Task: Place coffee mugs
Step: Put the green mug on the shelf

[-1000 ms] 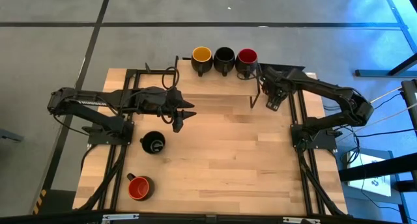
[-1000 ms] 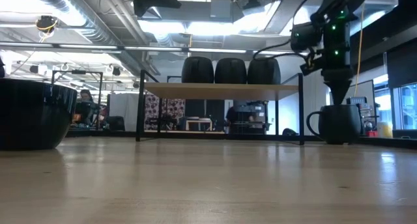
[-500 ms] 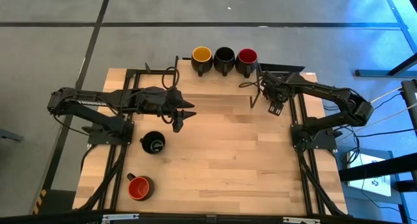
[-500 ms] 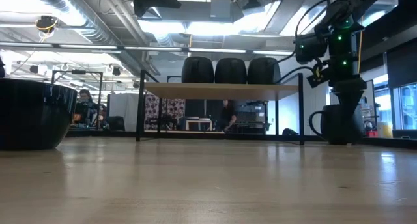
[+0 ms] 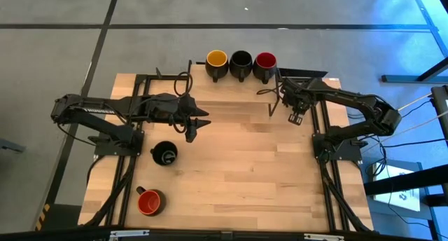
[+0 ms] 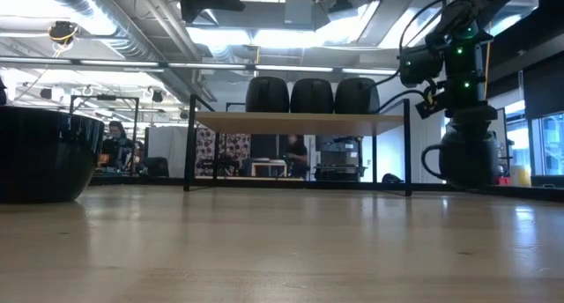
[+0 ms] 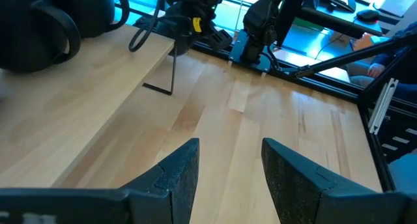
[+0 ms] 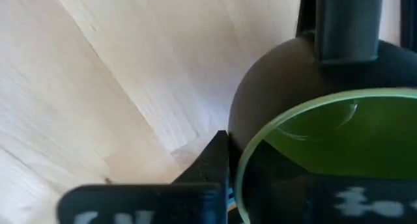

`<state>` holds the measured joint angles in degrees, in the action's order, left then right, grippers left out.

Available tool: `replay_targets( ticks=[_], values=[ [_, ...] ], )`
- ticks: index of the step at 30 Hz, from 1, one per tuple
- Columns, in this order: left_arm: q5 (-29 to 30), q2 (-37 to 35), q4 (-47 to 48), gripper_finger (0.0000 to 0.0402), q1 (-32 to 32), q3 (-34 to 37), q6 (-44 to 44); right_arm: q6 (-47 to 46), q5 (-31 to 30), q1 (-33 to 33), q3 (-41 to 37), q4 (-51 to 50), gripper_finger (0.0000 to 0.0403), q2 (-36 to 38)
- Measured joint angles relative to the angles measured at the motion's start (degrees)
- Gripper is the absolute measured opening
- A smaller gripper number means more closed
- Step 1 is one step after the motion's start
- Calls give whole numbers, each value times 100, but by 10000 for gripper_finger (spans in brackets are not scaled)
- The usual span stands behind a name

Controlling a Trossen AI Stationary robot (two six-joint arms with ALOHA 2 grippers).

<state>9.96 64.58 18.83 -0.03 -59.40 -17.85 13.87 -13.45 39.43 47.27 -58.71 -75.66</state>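
- Wooden tabletop point(image 5: 238, 178) carries a raised shelf point(image 6: 300, 120) ahead of the right hand point(image 5: 297, 115), already holding three mugs.
- Right hand is clamped on the green-lined mug's point(image 8: 326, 139) rim.
- Left hand point(image 7: 228, 168), fingers apart, waits.
- Risk: a thin rim grip could let the mug swing or slip when lifted.

1. In the high view, the green mug sits under the right gripper point(image 5: 296, 117) and does not show there at all.
2. The right wrist view cuts the green mug point(image 8: 326, 152) off at the picture's edges; only part of its rim, dark wall, handle and green inside shows, and one finger point(image 8: 205, 165) hides some of the wall.
3. In the low view, a dark mug point(image 6: 44, 155) is cropped by the left edge, so its inner colour cannot be told.
4. The three mugs on the shelf point(image 6: 300, 121) show only their dark sides in the low view.
5. People in the room behind are too small to make out.
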Motion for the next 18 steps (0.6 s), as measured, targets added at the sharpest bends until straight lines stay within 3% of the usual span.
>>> replay_targets(
  ticks=[8, 18],
  values=[
    [0, 0, 0, 161, 0, 0, 2, -145, 248, -7, 187, -509, 6, 84],
    [0, 0, -2, 161, 0, 0, 2, -313, 745, -58, 911, -1320, 5, 885]
  ],
)
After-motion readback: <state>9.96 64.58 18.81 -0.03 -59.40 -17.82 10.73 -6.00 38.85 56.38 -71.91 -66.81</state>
